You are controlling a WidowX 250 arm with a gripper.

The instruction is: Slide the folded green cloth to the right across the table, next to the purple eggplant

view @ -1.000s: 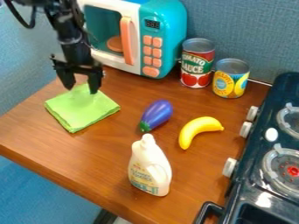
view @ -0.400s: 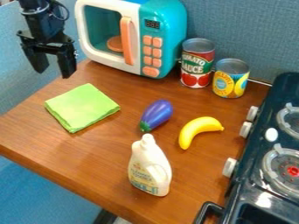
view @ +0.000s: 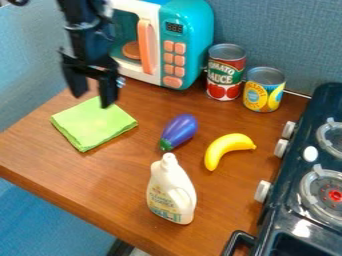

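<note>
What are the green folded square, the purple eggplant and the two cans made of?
The green square looks like soft woven cloth, matte, with layered folded edges. The eggplant seems to be smooth plastic, judging by its even colour and glossy highlight. The red can and yellow can look like metal with printed labels, given their shiny grey, ridged tops.

And here's a brown wooden table [view: 87,175], its grain running under a soft sheen. Behind it rises a textured blue-grey wall [view: 287,40]; brighter blue [view: 47,225] shows below the table's front edge.
</note>
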